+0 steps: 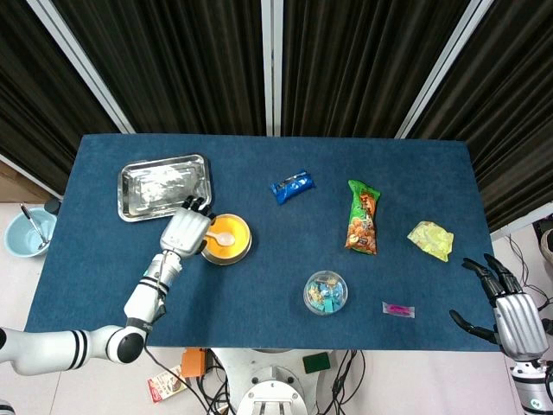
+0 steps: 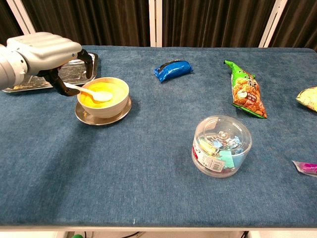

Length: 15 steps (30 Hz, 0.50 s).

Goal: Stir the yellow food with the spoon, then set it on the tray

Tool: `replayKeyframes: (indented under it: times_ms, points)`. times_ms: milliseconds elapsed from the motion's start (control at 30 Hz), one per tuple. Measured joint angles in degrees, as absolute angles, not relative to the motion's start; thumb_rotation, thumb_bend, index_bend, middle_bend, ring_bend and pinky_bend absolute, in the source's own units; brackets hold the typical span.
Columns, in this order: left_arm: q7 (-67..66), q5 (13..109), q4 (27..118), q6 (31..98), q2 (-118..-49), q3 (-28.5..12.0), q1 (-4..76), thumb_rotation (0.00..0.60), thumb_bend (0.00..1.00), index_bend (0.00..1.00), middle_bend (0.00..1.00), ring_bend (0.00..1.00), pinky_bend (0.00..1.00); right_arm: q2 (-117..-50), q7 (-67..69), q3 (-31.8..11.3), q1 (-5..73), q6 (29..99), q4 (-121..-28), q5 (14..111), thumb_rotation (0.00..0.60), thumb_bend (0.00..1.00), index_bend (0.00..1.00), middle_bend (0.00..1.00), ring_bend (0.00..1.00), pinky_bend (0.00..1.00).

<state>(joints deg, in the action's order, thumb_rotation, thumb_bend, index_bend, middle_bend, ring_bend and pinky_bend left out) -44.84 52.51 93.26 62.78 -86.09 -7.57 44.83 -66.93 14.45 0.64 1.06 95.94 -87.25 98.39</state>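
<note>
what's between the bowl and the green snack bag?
Head view: the blue packet sits in that stretch, toward the far side of the line from the bowl to the green snack bag; otherwise bare cloth.

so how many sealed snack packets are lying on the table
4: a blue packet near the middle back, a green bag to its right, a yellow packet by the right edge, a small pink sachet in front.

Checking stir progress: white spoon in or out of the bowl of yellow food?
In. The white plastic spoon has its scoop in the yellow food; the left hand is holding its handle.
</note>
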Motion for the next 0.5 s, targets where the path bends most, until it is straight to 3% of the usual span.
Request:
replayKeyframes:
  times_ms: [500]
  points:
    - [-45.9,48.1,89.8,61.5,-89.5,-8.2,46.9,0.6,0.3,0.46,0.27,0.13,0.15,-67.7,16.8,0.2,1.8,94.7,-84.9,97.4,0.6,0.15,0.16,0.22,0.08,0.19]
